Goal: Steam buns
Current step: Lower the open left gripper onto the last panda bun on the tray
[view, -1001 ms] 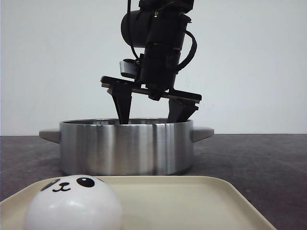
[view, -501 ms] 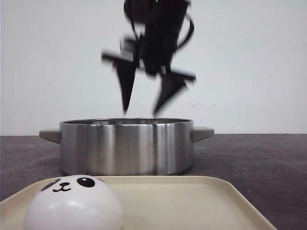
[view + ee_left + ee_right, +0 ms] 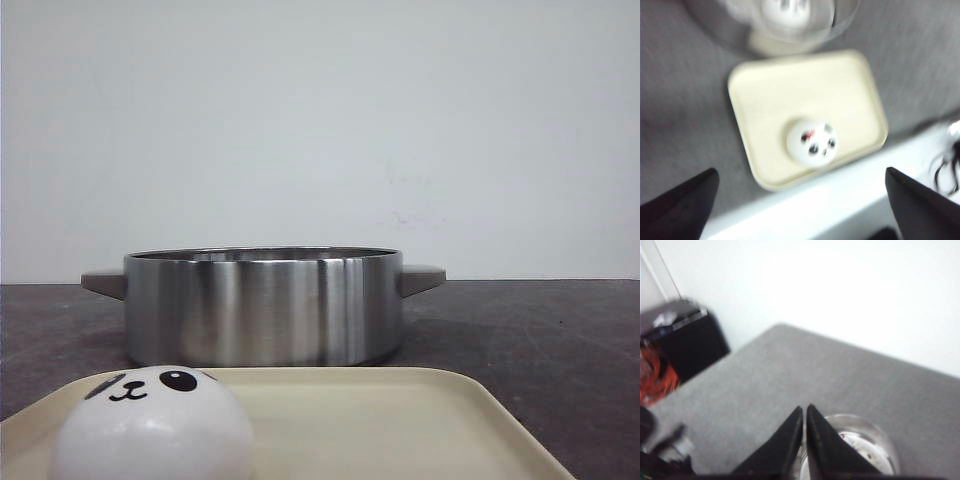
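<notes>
Bun (image 3: pixel 152 424) alone on tray (image 3: pixel 400 420), seemingly untouched.

The front view shows no part of the robot. In the left wrist view, the left gripper (image 3: pixel 800 200) appears only as two matte black fingers (image 3: pixel 677 205), each a wedge that narrows to a point; the picture is blurred, so no screws or markings can be read. In the right wrist view, the right gripper (image 3: pixel 804 412) also has two matte black, narrow fingers (image 3: pixel 785 445) with stepped sides and blunt tips.
</notes>
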